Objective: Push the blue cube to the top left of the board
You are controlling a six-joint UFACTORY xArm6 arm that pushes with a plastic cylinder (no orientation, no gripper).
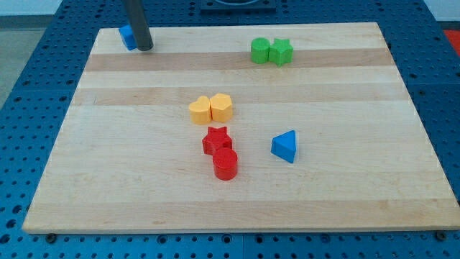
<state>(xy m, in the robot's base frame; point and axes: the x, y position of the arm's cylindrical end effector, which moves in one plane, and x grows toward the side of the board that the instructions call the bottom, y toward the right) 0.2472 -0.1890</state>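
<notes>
The blue cube [128,37] sits at the view's top left corner of the wooden board [345,194], partly hidden behind the rod. My tip [144,48] rests on the board just to the right of the cube, touching or almost touching it. The dark rod rises from there out of the view's top.
A green cylinder [259,50] and a green star [282,52] stand together at the top right of centre. A yellow pair [211,108] sits mid-board. A red star [216,139] and a red cylinder [225,164] lie below it. A blue triangular block [284,147] lies to their right.
</notes>
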